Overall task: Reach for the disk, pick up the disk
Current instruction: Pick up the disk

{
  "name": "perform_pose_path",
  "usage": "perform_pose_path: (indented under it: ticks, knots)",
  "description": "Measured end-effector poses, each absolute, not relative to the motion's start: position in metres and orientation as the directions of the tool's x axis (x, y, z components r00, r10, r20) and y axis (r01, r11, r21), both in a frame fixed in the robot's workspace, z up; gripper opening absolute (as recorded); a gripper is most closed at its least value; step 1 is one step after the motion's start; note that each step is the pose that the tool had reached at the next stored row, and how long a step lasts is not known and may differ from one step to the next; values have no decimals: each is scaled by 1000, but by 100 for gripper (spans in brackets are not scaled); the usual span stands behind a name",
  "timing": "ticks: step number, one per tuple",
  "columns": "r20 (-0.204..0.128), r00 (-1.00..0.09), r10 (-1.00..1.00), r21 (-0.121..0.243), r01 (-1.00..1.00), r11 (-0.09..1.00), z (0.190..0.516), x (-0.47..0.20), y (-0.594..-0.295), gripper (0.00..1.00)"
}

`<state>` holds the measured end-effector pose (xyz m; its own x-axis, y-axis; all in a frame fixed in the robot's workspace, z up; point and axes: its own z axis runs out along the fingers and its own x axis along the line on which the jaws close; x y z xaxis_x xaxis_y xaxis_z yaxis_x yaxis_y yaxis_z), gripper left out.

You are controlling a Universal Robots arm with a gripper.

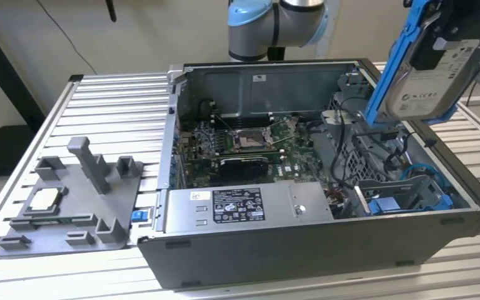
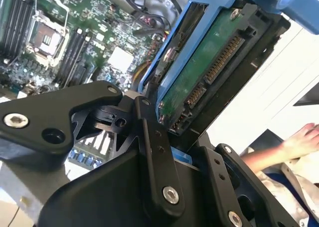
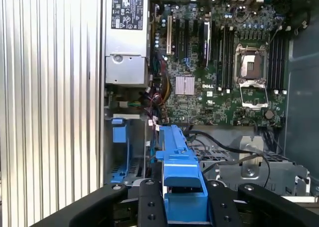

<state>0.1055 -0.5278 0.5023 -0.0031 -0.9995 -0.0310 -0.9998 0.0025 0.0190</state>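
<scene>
A robotics lab or test bench: an opened computer case (image 1: 307, 206) lies on a ribbed aluminium worktop (image 1: 107, 112) beside a grey fixture plate (image 1: 73, 200), robot arm (image 1: 274, 25) behind

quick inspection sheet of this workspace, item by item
surface: ribbed aluminium table, with the open computer case standing on it
job's things: disk in its blue frame, lifted clear above the case near the exterior view's right
clutter: grey fixture plate beside the case, with a small square chip on it
grippers: gripper shut on the disk's blue frame
cables: black cables across the drive cage inside the case; a dark cable hangs down the wall
surroundings: power supply and motherboard inside the case; a person's hand in the second wrist view
</scene>
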Motion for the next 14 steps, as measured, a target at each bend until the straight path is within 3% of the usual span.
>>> perform_pose_path:
  ticks: [14]
  knots:
    - [-31,-3,-1000,19,-1000,3,489,105,-551,0]
